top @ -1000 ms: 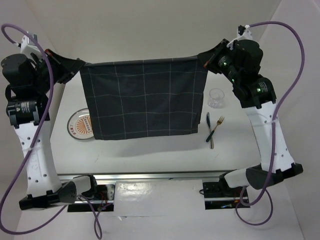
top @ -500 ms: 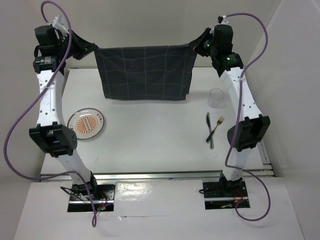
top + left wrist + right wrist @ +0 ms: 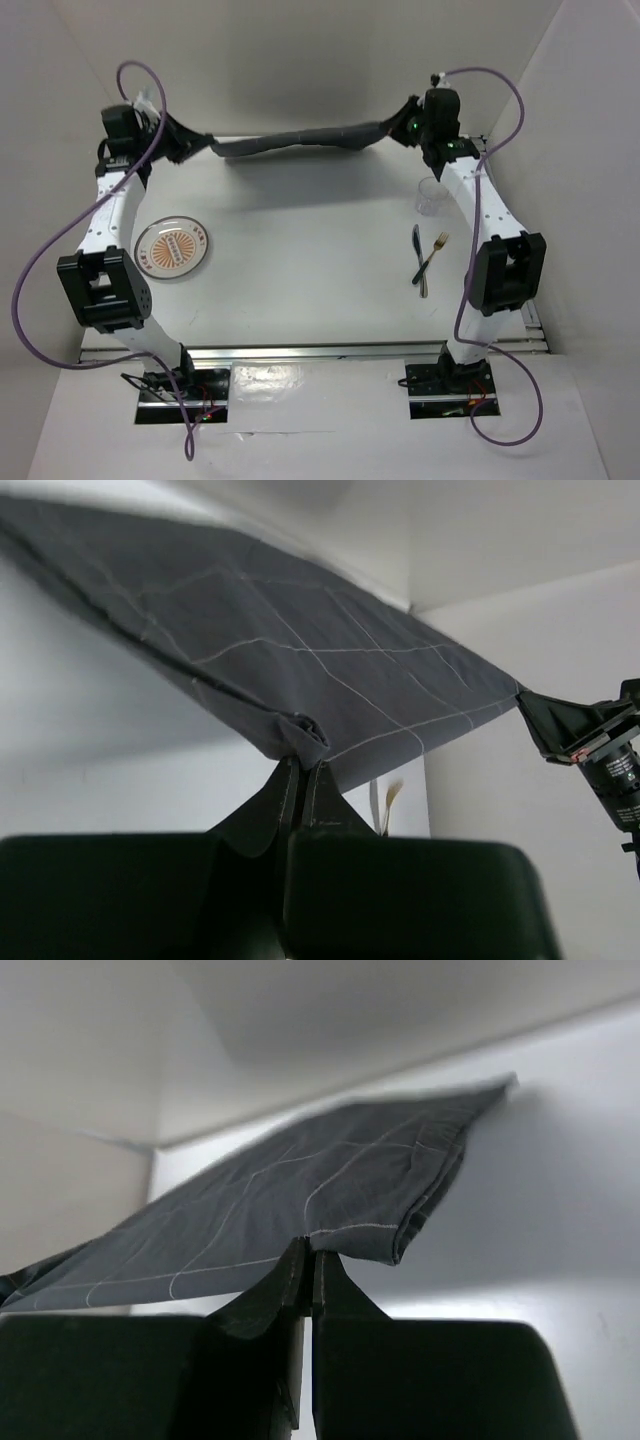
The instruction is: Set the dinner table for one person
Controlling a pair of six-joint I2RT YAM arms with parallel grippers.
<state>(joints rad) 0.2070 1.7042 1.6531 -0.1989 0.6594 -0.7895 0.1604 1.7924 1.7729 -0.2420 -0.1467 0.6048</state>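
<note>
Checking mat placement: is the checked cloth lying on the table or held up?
Held up: the cloth hangs stretched between left gripper and right gripper, each shut on a corner, off the table.

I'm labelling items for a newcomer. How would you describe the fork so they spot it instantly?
On the right half of the white dinner table, nearer the arm bases than the clear glass, two utensils lie crossed. The fork is the right one: gold-coloured with tines, while its neighbour is dark.

Cloth mat [image 3: 300, 140]: dark grey, thin pale checks. Dinner table [image 3: 300, 290]: plain matte white. Plate [image 3: 172, 246]: white rim, orange sunburst centre. Glass [image 3: 432, 196]: clear. Fork [image 3: 437, 247]: golden. Knife [image 3: 417, 243]: dark. Arm cables [image 3: 478, 69]: purple
</note>
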